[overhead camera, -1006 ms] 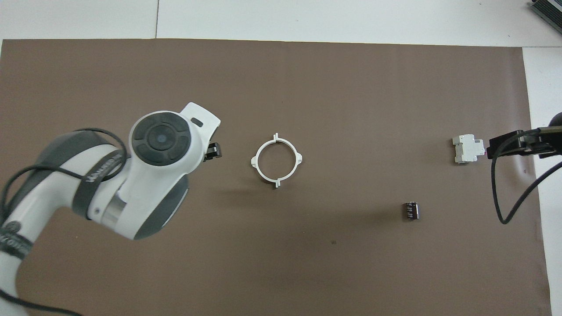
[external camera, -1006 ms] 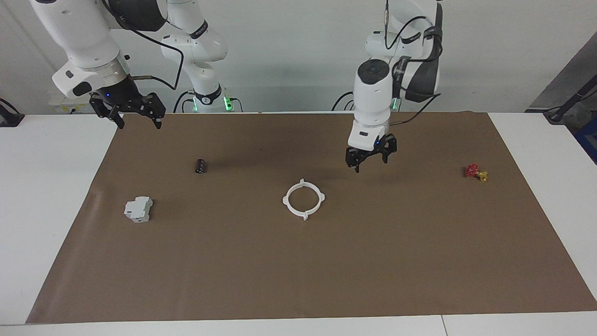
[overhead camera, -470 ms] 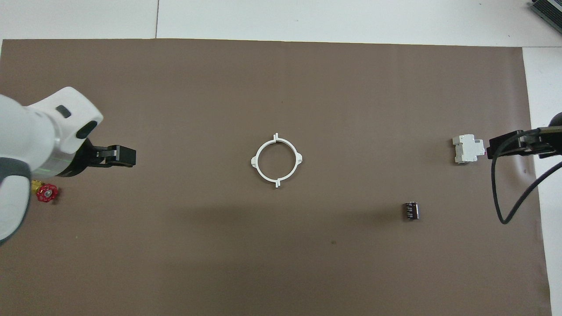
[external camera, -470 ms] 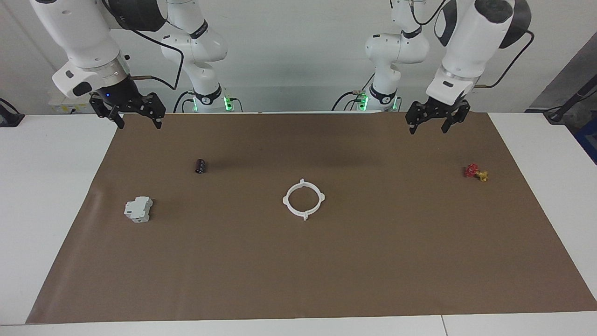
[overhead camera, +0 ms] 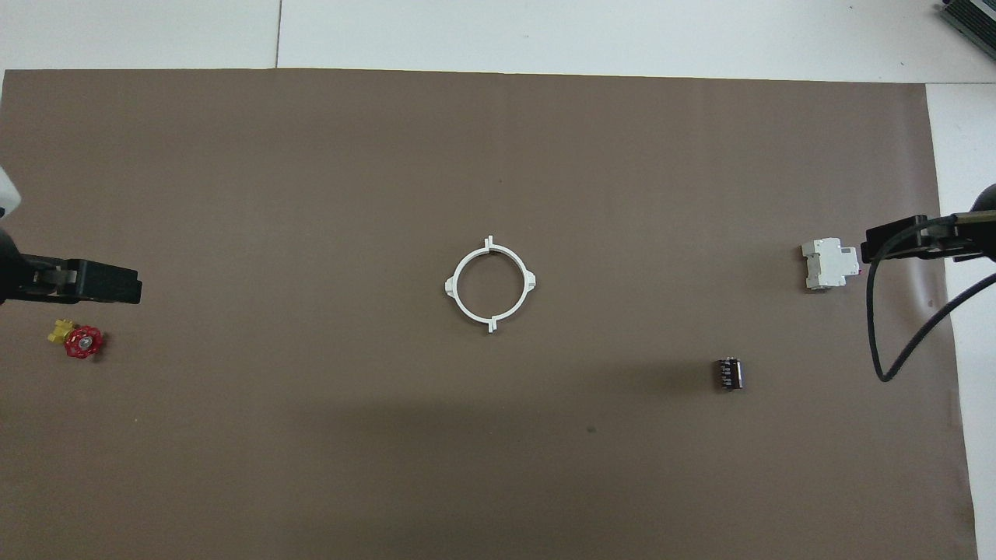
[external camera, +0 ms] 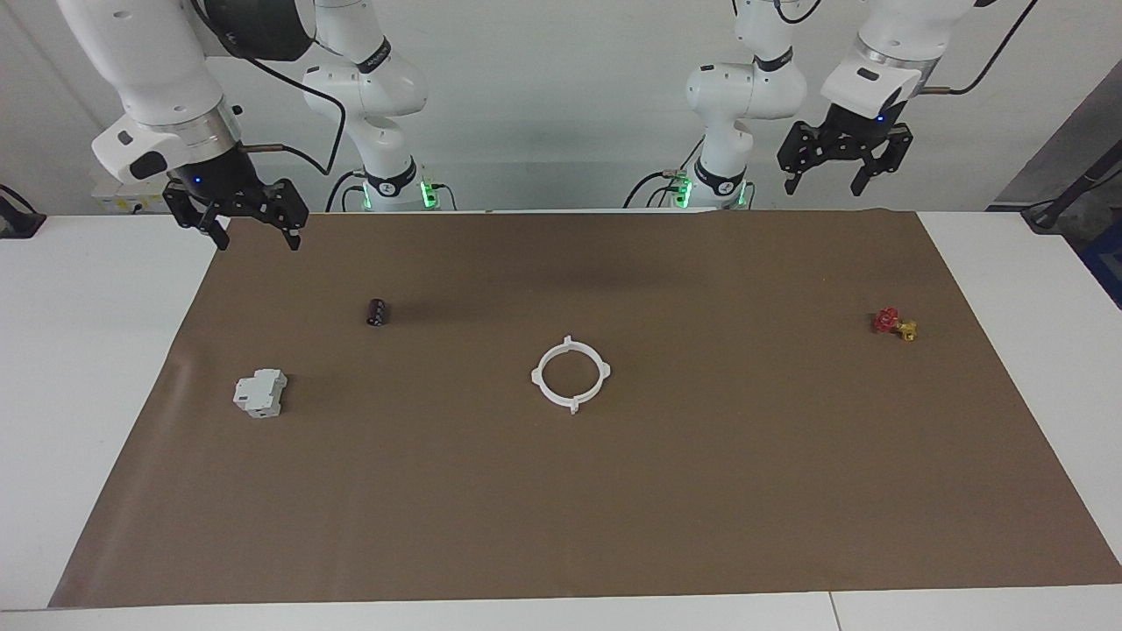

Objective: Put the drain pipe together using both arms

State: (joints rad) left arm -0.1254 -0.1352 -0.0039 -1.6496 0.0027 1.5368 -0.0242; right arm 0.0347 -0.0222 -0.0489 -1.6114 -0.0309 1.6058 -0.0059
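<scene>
Drain pipe [external camera: 570,375] lies as one closed white ring at the middle of the brown mat [external camera: 561,508] on my counter [external camera: 88,350].

Around the ring, well apart from it: a black cylinder [external camera: 377,312] and a grey-white block [external camera: 260,393] toward the right arm's end, a red-and-yellow valve [external camera: 894,323] toward the left arm's. Both my grippers hang raised over the mat's two ends, left gripper [external camera: 843,166] and right gripper [external camera: 250,219], jaws spread wide, holding nothing.
</scene>
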